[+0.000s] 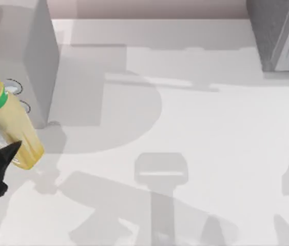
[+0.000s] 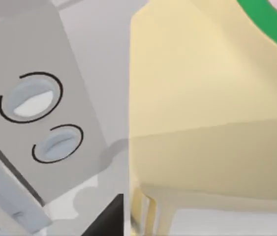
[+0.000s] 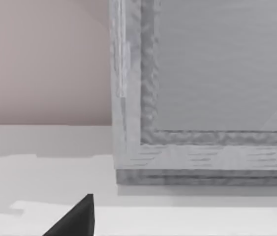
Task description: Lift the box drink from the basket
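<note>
Pale and shadow-streaked, the bench (image 1: 195,128) carries, at its far left, a grey box with two round rings (image 1: 29,61), and just in front of it the box drink (image 1: 11,120) hangs tilted, white cap toward the far side, its lower end grasped by the left pincer (image 1: 3,161), which is clenched on it. I judge the lift is under way, and the next move calls for a steady rise without loosening. At the far right stands a grey crate (image 1: 280,33); the right pincer (image 3: 76,219) idles near it, its state I cannot tell.
</note>
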You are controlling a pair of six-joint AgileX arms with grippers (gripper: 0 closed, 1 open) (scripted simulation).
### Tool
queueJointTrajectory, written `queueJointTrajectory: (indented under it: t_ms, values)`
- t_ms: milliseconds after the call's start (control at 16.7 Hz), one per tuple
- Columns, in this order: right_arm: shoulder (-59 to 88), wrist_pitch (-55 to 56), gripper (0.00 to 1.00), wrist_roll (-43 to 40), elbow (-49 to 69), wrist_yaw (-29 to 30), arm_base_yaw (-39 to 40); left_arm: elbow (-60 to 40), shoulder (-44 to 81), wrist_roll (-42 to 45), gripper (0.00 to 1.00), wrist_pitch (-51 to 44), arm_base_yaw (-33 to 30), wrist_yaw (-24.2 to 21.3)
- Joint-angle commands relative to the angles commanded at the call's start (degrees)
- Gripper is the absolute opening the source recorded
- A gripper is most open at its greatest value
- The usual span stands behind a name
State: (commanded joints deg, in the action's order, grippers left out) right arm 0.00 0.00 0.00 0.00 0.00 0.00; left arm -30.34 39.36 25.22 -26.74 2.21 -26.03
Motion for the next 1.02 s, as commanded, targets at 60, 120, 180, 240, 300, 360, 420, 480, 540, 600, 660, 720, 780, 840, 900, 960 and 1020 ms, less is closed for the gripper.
queueJointTrajectory:
  t_ms: [60,120,180,240,300,360,420,480,540,600,660,720,780,840,900,960,1020]
  values:
    - [0.00,0.00,1.00,0.00,0.00,0.00,0.00,-2.37,3.10,1.95,0.00,-2.13,0.16,-2.06]
    - [0.00,0.00,1.00,0.00,0.00,0.00,0.00,-4.57,5.98,3.76,0.00,-4.11,0.30,-3.97]
    - [0.00,0.00,1.00,0.00,0.00,0.00,0.00,-6.57,8.61,5.41,0.00,-5.92,0.43,-5.71]
    - [0.00,0.00,1.00,0.00,0.00,0.00,0.00,-8.32,10.91,6.85,0.00,-7.50,0.55,-7.24]
    - [0.00,0.00,1.00,0.00,0.00,0.00,0.00,-9.82,12.86,8.09,0.00,-8.83,0.64,-8.54]
    - [0.00,0.00,1.00,0.00,0.00,0.00,0.00,-11.07,14.44,9.10,0.00,-9.91,0.73,-9.61]
    - [0.00,0.00,1.00,0.00,0.00,0.00,0.00,-12.03,15.64,9.88,0.00,-10.73,0.79,-10.43]
    - [0.00,0.00,1.00,0.00,0.00,0.00,0.00,-12.68,16.44,10.41,0.00,-11.27,0.83,-10.98]
    - [0.00,0.00,1.00,0.00,0.00,0.00,0.00,-12.92,16.73,10.60,0.00,-11.47,0.84,-11.19]
    - [0.00,0.00,1.00,0.00,0.00,0.00,0.00,-12.92,16.73,10.60,0.00,-11.47,0.84,-11.19]
    - [0.00,0.00,1.00,0.00,0.00,0.00,0.00,-12.92,16.73,10.60,0.00,-11.47,0.84,-11.19]
    - [0.00,0.00,1.00,0.00,0.00,0.00,0.00,-12.92,16.73,10.60,0.00,-11.47,0.84,-11.19]
    - [0.00,0.00,1.00,0.00,0.00,0.00,0.00,-12.70,16.53,10.62,0.00,-11.34,0.69,-11.05]
    - [0.00,0.00,1.00,0.00,0.00,0.00,0.00,-12.60,16.63,10.54,0.00,-11.24,0.64,-11.02]
    - [0.00,0.00,1.00,0.00,0.00,0.00,0.00,-12.18,17.03,10.20,0.00,-10.65,0.40,-10.88]
    - [0.00,0.00,1.00,0.00,0.00,0.00,0.00,-11.60,17.58,9.72,0.00,-9.52,-0.04,-10.61]
    - [0.00,0.00,1.00,0.00,0.00,0.00,0.00,-10.91,18.22,9.18,0.00,-7.91,-0.63,-10.22]
